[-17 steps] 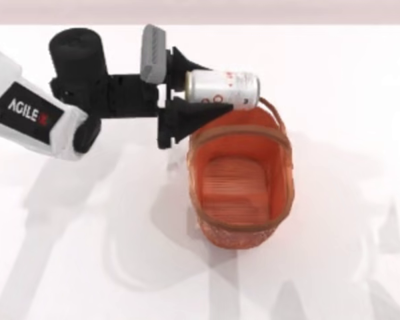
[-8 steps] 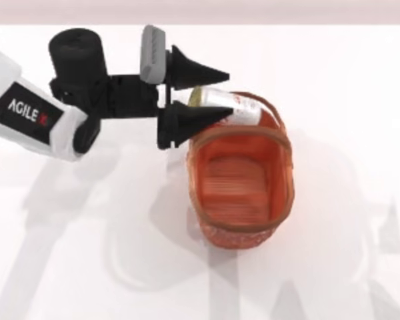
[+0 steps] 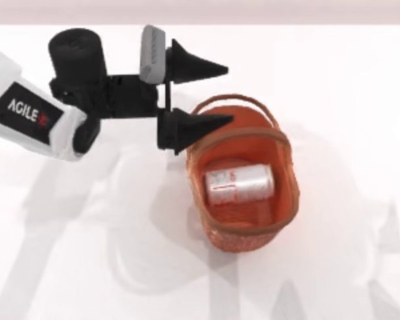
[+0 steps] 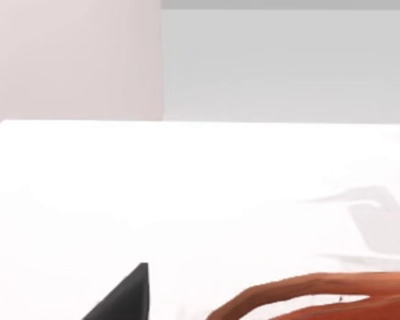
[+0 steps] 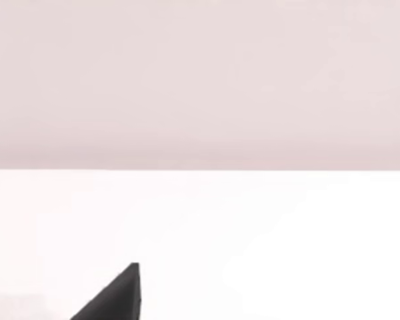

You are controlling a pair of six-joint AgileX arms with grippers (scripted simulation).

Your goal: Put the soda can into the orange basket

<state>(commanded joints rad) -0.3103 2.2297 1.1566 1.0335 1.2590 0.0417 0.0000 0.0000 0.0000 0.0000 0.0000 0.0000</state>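
From above, the soda can (image 3: 239, 184) is lying on its side inside the orange basket (image 3: 288, 193), while the left pincer (image 3: 225, 94) is hovering spread and empty over the basket's far-left rim. The left wrist view is showing only one fingertip (image 4: 123, 299) and the basket's rim. The right wrist view is showing bare counter (image 5: 267, 240); the drop looks done, so next the left arm needs only to be pulling clear.

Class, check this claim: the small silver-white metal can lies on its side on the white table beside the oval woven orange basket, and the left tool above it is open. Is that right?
Not quite. The top view shows the small silver-white metal can lying on its side inside the oval woven orange basket, on its slatted floor, not on the table beside it. The left tool is open, as stated.
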